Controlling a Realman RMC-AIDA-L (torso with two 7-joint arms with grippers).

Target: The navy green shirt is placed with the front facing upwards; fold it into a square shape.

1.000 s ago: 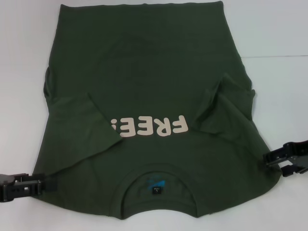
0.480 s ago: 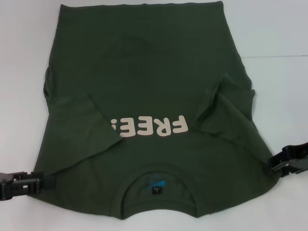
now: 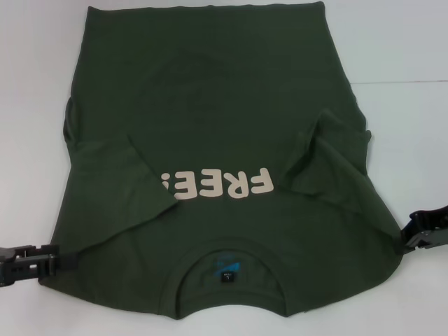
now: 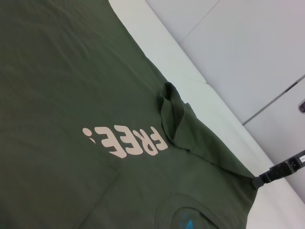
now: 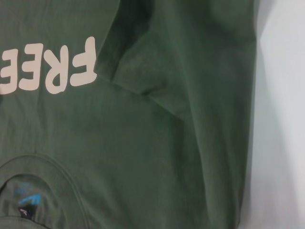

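The navy green shirt (image 3: 224, 140) lies flat, sleeves folded in; left gripper (image 3: 59, 262) and right gripper (image 3: 409, 238) grips unclear.

Left gripper (image 3: 59, 260) low at 8 o'clock; right gripper (image 3: 409, 238) at 4 o'clock; both arms reach inward, level.

Dark olive-green cotton T-shirt (image 3: 210, 105): cream "FREE!" print (image 3: 215, 185), blue-marked inner collar label (image 3: 227, 269); white table (image 3: 399, 49).
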